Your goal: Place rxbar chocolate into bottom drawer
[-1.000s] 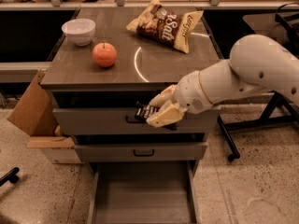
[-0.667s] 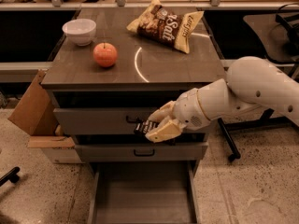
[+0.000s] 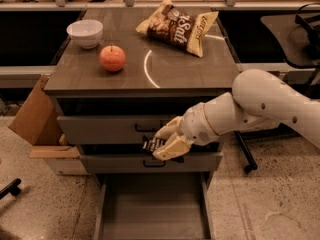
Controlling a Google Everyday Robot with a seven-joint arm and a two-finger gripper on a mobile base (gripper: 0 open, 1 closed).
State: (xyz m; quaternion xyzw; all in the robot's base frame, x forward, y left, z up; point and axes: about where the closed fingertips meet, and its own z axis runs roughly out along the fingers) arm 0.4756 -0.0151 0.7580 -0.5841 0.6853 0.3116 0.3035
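The pincer (image 3: 160, 143) hangs below the counter's (image 3: 180, 71) front edge, a little right of its middle, level with the gap between the two upper drawers (image 3: 100, 129). Its two pale fingers are clamped on the rxbar chocolate (image 3: 150, 145), whose dark wrapper pokes out to the left between them. The bar is in the air, above the bottom drawer (image 3: 152, 211), which is pulled out with its grey floor showing. The white arm (image 3: 260, 104) reaches in from the right. On the counter, a white bowl (image 3: 85, 33) sits near the back left corner, an apple (image 3: 112, 58) is just in front of it, and a chip bag (image 3: 177, 25) lies along the back edge. A cardboard box (image 3: 32, 116) leans by the left edge.
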